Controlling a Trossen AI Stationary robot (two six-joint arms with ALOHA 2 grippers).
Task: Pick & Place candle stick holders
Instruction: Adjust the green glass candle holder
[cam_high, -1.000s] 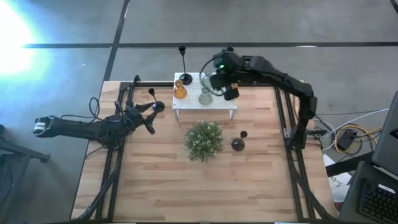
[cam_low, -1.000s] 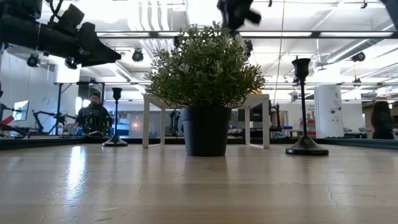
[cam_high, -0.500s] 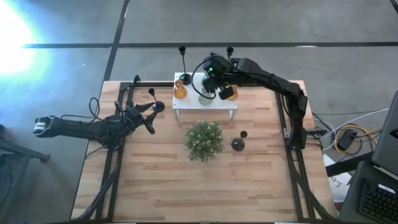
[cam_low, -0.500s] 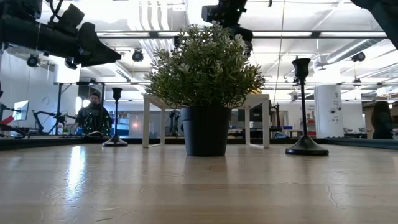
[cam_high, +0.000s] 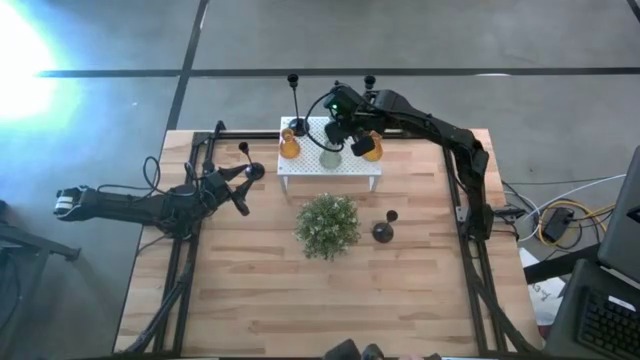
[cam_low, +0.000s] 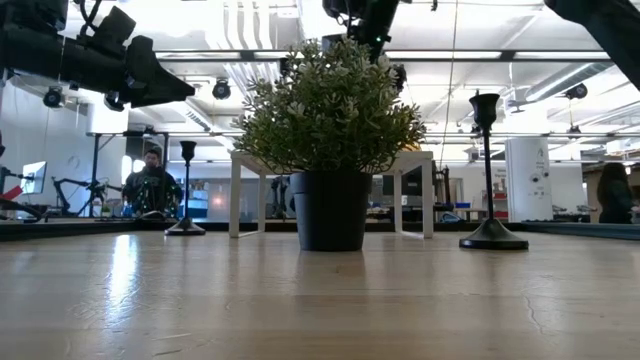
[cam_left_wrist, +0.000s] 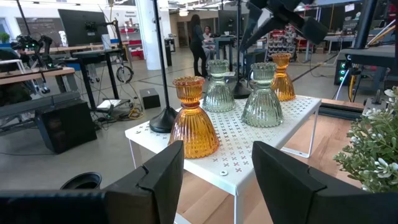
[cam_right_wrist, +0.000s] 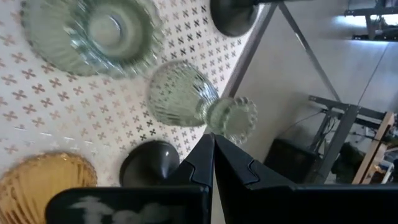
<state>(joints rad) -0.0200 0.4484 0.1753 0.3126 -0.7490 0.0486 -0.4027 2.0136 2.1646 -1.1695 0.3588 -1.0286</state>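
Note:
A white perforated stand (cam_high: 330, 160) at the table's far side carries an amber holder (cam_left_wrist: 193, 121), two clear-green holders (cam_left_wrist: 262, 96) (cam_left_wrist: 218, 87), a second amber holder (cam_left_wrist: 282, 78) and black stems on round bases (cam_left_wrist: 163, 115). My right gripper (cam_right_wrist: 213, 140) is shut above the stand's far part (cam_high: 340, 118), its tips beside the top rim of a clear holder (cam_right_wrist: 239, 119). Another black stem (cam_low: 488, 170) stands on the table (cam_high: 385, 228). My left gripper (cam_left_wrist: 217, 180) (cam_high: 243, 190) is open and empty, level, left of the stand. My right gripper comes from above with its shut tips right beside the top rim (cam_right_wrist: 231, 124) of the clear holder, which stands upright on the stand. Whether the tips touch the rim, I cannot tell.
A bushy green plant in a dark pot (cam_high: 327, 225) stands in front of the stand, mid-table. One more thin black stem (cam_low: 186, 190) shows at the far left in the low view. Dark frame rails (cam_high: 190, 270) run along both table sides. People show in the room behind.
My right gripper has gone toward the table's left and far edges across the top of the stand and has turned, uncovering the right amber holder. The holders and the left arm have stayed where they were.

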